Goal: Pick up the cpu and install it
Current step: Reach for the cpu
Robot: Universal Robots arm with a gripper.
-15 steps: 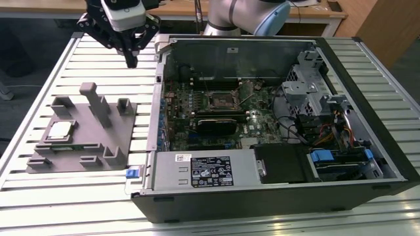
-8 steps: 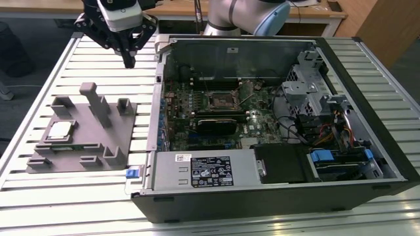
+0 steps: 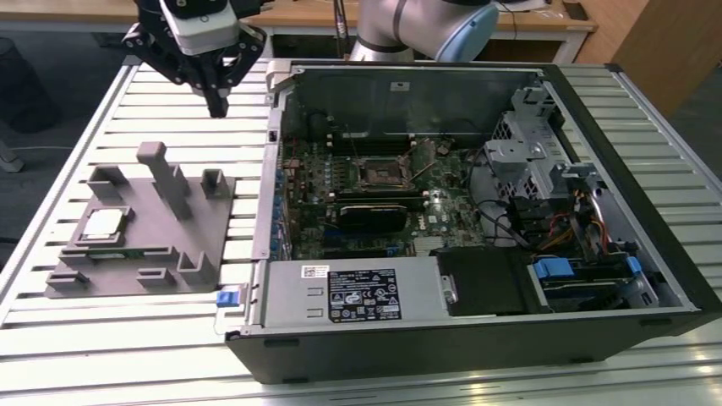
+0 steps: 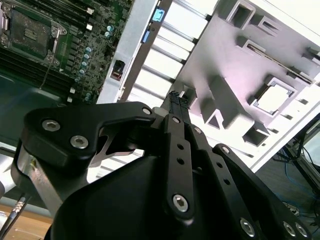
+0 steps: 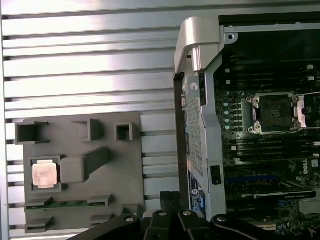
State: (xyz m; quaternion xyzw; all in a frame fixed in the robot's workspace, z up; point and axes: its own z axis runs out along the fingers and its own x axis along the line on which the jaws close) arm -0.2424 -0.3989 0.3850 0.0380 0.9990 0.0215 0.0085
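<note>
Hand [image 3: 215,105] hangs clenched and empty, well apart from the cpu [image 3: 101,223] in its tray [image 3: 152,233]: light, stiff, wafer-thin, likely fragile, so pinch opposite edges.

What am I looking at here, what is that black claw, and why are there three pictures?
This is a robot arm ending in a black gripper, a claw for picking things up. The exterior view comes from a camera standing off the arm. Both wrist views come from cameras riding on the arm, looking past the gripper. On the slatted table lie a grey holder tray and an open computer case. The cpu, a small silvery square chip, rests in the tray near a green memory stick. The gripper is shut, holds nothing, and hangs above the table, apart from the cpu.
</note>
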